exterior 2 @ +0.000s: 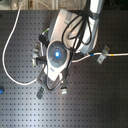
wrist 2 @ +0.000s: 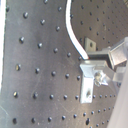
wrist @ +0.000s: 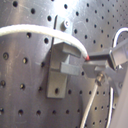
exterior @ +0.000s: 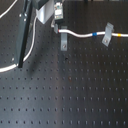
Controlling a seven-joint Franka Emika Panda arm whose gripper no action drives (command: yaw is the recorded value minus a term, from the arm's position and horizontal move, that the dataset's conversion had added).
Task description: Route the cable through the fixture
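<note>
Hovering low over the perforated black worktop (exterior: 75, 95), the gripper (exterior: 58, 25) sits right at the first clip (exterior: 63, 41), at about 12 o'clock in the first exterior view. The cable (exterior: 80, 35) leaves it toward 3 o'clock, its long axis nearly level, past a blue band (exterior: 95, 34) to the second clip (exterior: 106, 37) and a yellow band (exterior: 119, 35) just beyond. The slack end loops away toward 9 o'clock.

Up close in the first wrist view, the cable (wrist: 35, 31) arches over the grey clip (wrist: 62, 60) and drops to the fingers (wrist: 102, 56), where a red band (wrist: 89, 59) shows at the tips; they look pinched on the cord there, jaws close together. So the cord lies right beside the clip's slot, apparently resting across its top rather than seated, though that is a judgement.

The second exterior view gives what the others cannot: the big loop of slack (exterior 2: 9, 50) sweeping round toward 9 o'clock. Its price is that the wrist housing (exterior 2: 57, 52) hides the first clip entirely.
</note>
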